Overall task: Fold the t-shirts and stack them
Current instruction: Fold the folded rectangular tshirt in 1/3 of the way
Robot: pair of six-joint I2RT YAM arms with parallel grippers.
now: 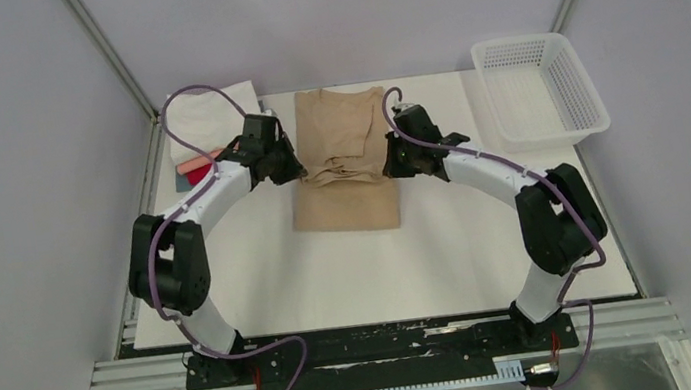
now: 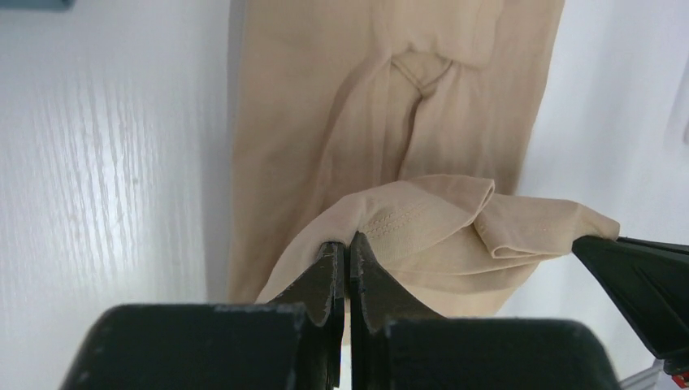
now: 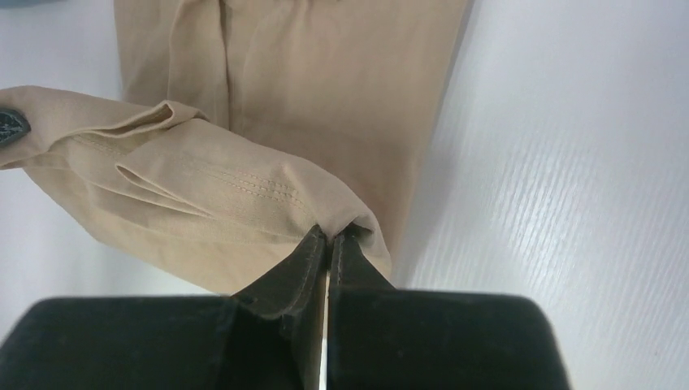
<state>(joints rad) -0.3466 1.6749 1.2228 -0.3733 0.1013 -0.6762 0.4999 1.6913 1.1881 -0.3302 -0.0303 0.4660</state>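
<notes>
The tan t-shirt [image 1: 342, 160] lies folded into a long strip in the middle of the white table. My left gripper [image 1: 290, 170] is shut on the left corner of its hem edge [image 2: 390, 219] and holds it lifted. My right gripper [image 1: 396, 162] is shut on the right corner of the same edge [image 3: 244, 191]. The lifted edge sags between the two grippers above the rest of the shirt. At the back left lies a stack of folded shirts: white [image 1: 210, 112] on top, red [image 1: 199, 161] and blue-grey [image 1: 186, 179] showing beneath, partly hidden by my left arm.
A white plastic mesh basket [image 1: 541, 88] stands at the back right, partly off the white board [image 1: 382, 271]. Grey walls with metal posts close in the left, back and right sides. My right fingers [image 2: 642, 284] show at the right edge of the left wrist view.
</notes>
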